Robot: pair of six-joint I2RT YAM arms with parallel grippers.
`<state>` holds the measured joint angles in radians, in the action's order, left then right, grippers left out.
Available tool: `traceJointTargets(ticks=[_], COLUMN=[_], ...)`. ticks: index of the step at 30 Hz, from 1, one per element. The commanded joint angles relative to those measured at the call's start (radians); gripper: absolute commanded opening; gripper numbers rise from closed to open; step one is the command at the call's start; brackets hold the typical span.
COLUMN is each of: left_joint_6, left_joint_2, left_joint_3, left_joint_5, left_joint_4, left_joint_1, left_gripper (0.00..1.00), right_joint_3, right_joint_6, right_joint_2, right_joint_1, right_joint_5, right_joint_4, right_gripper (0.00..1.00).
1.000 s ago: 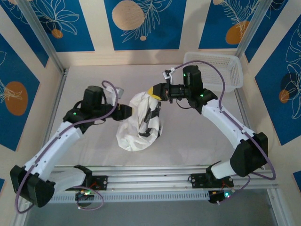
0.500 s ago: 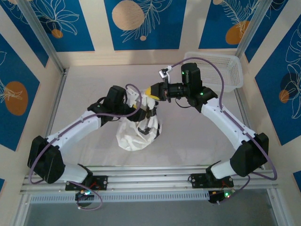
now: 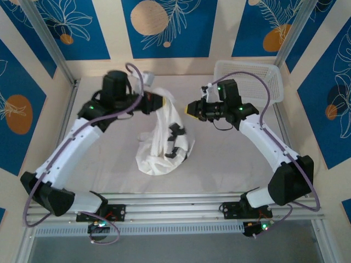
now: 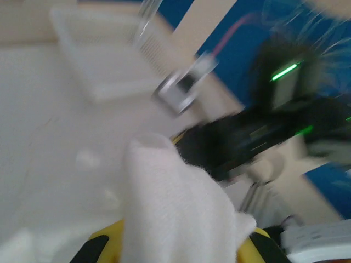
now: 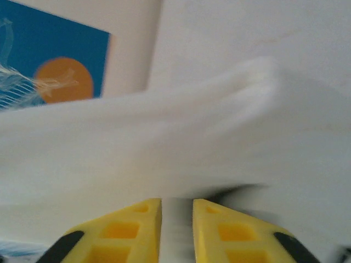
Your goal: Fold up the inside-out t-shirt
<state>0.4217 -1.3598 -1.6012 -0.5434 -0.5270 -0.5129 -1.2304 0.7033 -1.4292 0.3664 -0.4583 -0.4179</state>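
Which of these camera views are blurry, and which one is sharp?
Top external view: background sharp and evenly lit, the left arm and the t-shirt's lifted top blurred. Left wrist view: smeared, the white basket and right arm streaked, the near cloth clearer. Right wrist view: yellow fingers sharp, the cloth beyond soft.

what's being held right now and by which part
The left gripper pinches the t-shirt by a bunched top fold; the right gripper holds nothing.
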Motion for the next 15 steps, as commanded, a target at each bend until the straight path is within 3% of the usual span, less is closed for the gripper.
traceJointTargets(ticks=[1,5,9,11,12,15], left_joint_6=[0.161,0.257,0.286,0.313,0.327,0.332], left_joint_2=[-0.036,-0.069,-0.092,-0.096,-0.097,-0.105], left_joint_3=[-0.141,-0.173,-0.208,-0.216,-0.219,-0.241], left_joint_5=[-0.060,-0.007,0.046,0.054,0.052,0.047], left_joint_4=[-0.153,-0.198,-0.230,-0.221,-0.215,-0.223], left_joint_1=[0.015,0.031,0.031,0.031,0.030,0.028], left_gripper=[0.00,0.00,0.00,0.00,0.00,0.00], right_joint_3=[0.035,0.027,0.022,0.024,0.016,-0.036], right_joint_6=[-0.044,-0.034,-0.146,-0.200,-0.225,-0.334], right_joint_2=[0.008,0.176,0.329,0.340,0.325,0.240], right_joint_1=[-0.027,-0.014,0.135,0.233,0.284,0.403], right_joint_5=[0.018,0.132,0.309,0.323,0.334,0.534], right_joint_4=[-0.036,-0.013,0.056,0.127,0.150,0.128], right_gripper=[0.31,0.37,0.41,0.42,0.49,0.63])
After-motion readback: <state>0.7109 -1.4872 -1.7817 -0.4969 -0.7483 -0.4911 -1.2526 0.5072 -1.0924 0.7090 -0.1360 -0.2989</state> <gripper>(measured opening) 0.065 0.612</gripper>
